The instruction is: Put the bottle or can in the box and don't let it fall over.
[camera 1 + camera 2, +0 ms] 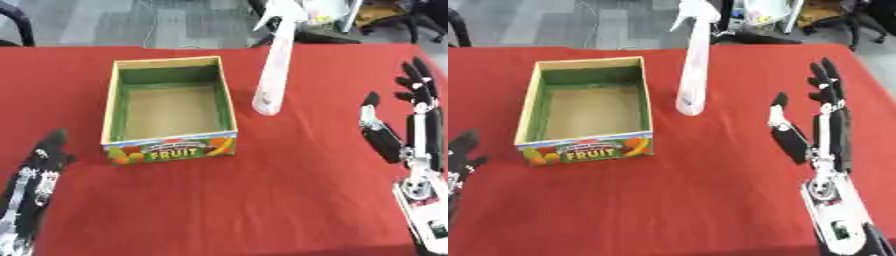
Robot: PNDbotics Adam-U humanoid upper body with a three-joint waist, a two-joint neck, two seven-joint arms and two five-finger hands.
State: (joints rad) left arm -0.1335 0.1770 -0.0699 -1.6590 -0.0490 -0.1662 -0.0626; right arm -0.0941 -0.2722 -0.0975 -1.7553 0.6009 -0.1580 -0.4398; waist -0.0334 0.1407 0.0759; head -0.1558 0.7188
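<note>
A tall white spray bottle stands upright on the red table, just right of the box. The box is an open cardboard tray with green inner walls and a "FRUIT" label on its near side; nothing lies inside it. My right hand is at the right edge, open, fingers straight and pointing away from me, well apart from the bottle. My left hand rests open at the lower left, near the box's front corner, touching nothing.
The red tablecloth covers the whole work surface. Beyond its far edge lie a grey floor and chair legs. Dark clutter stands behind the bottle at the back.
</note>
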